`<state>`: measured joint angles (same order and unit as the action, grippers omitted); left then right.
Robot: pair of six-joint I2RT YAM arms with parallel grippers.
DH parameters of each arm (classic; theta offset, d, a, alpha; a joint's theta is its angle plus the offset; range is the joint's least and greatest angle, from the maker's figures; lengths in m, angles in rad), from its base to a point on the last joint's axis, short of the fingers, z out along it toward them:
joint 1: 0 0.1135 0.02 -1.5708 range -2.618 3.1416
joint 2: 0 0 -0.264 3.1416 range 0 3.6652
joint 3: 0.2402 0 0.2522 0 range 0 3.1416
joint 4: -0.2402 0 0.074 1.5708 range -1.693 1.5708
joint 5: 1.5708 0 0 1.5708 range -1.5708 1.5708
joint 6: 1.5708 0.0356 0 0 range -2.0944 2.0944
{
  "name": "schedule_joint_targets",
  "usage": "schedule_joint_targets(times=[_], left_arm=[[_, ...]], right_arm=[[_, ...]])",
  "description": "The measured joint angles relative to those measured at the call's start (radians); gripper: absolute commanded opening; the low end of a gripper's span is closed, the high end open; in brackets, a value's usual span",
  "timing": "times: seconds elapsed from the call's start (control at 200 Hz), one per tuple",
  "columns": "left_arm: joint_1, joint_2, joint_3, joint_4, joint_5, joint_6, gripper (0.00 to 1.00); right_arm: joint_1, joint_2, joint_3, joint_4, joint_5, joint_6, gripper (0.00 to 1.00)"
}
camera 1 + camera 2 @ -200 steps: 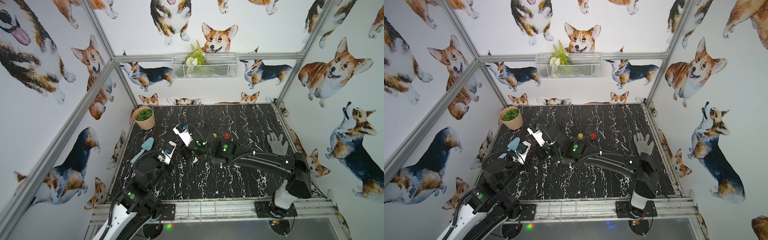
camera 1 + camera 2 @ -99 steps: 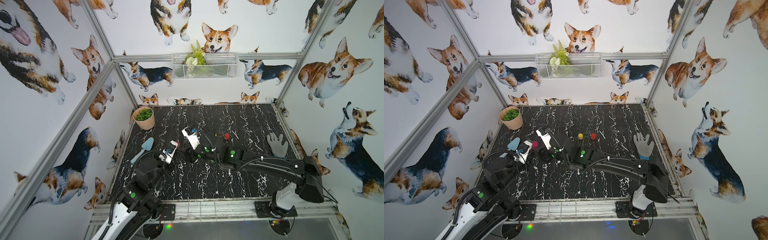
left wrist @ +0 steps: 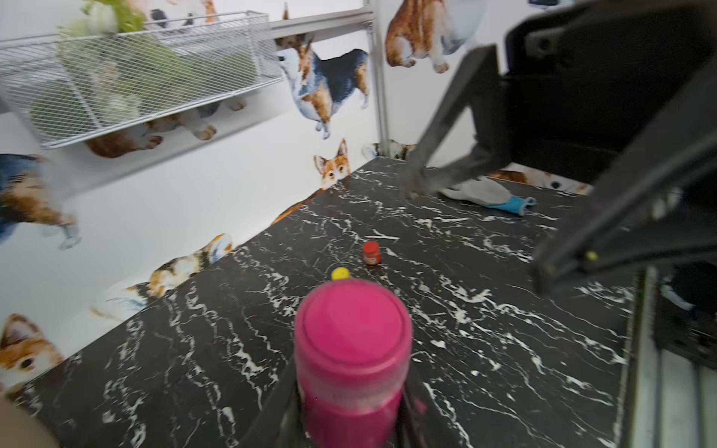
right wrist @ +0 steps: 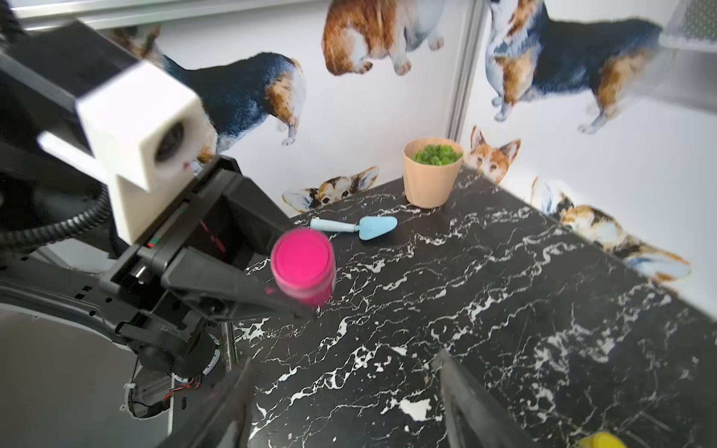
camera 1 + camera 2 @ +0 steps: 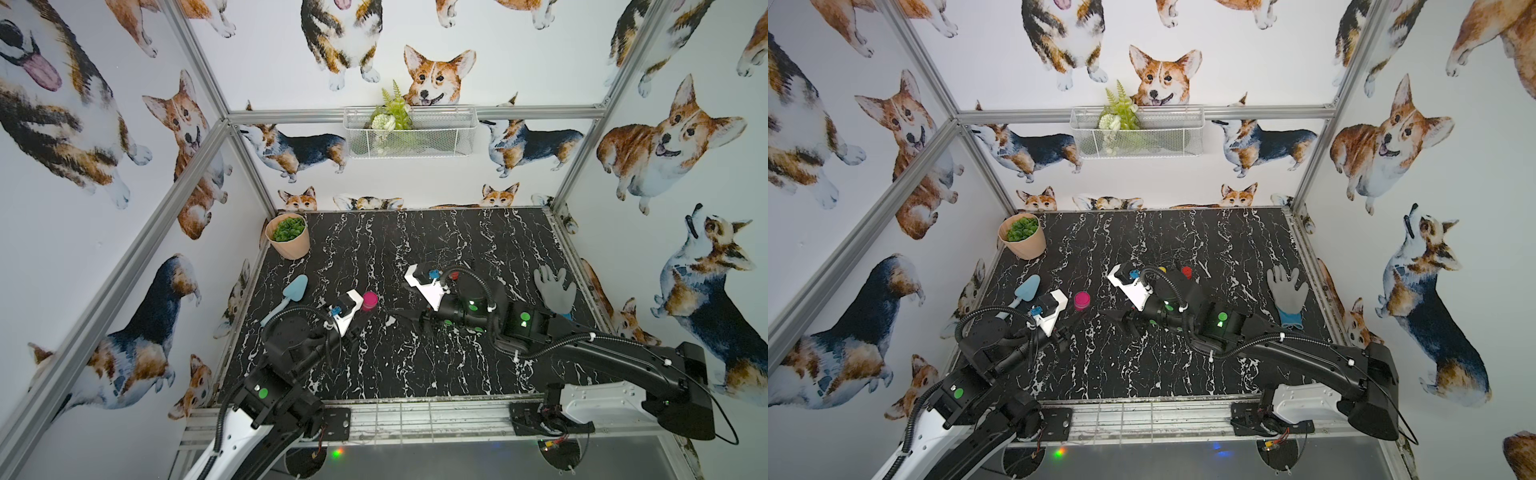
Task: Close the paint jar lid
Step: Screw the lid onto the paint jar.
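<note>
Our left gripper (image 3: 347, 421) is clamped on the pink paint jar (image 3: 351, 360), low centre in the left wrist view. The lid (image 3: 351, 310) sits on top (how tight, we cannot tell). Our right gripper (image 4: 343, 360) stands open, clear of it; we judge little remains.

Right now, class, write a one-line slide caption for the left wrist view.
Left hand grips the capped pink paint jar; the open right hand stands apart over black marble tabletop.

The small magenta plastic paint jar (image 5: 369, 300) stood upright, its round magenta lid (image 3: 351, 322) seated flat on top, its lower body clamped between the left gripper's (image 3: 349, 399) fingers over the black marbled table's (image 5: 415, 374) left half.
</note>
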<state>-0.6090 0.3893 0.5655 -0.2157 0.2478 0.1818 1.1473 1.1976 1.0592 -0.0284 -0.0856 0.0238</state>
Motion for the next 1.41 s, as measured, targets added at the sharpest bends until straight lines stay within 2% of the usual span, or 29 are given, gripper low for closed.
schedule_joint_targets(times=[0.16, 0.235, 0.441, 0.576, 0.851, 1.407], left_arm=[[0.0, 0.028, -0.002, 0.006, 0.197, -0.022, 0.24], [0.0, 0.038, -0.002, 0.006, 0.247, -0.029, 0.24], [0.0, 0.032, -0.002, 0.007, 0.299, -0.035, 0.24], [0.0, 0.018, -0.002, 0.007, 0.295, -0.035, 0.24], [0.0, 0.008, -0.002, 0.006, 0.276, -0.033, 0.24], [0.0, 0.003, -0.002, 0.006, 0.262, -0.031, 0.23]], right_arm=[[-0.077, -0.004, 0.014, 0.002, -0.198, -0.15, 0.64], [-0.099, 0.009, 0.028, 0.003, -0.281, -0.175, 0.59], [-0.107, 0.094, 0.093, 0.005, -0.471, -0.21, 0.52], [-0.108, 0.123, 0.119, 0.004, -0.54, -0.211, 0.5], [-0.108, 0.15, 0.14, -0.007, -0.602, -0.213, 0.47], [-0.108, 0.166, 0.132, -0.015, -0.583, -0.223, 0.46]])
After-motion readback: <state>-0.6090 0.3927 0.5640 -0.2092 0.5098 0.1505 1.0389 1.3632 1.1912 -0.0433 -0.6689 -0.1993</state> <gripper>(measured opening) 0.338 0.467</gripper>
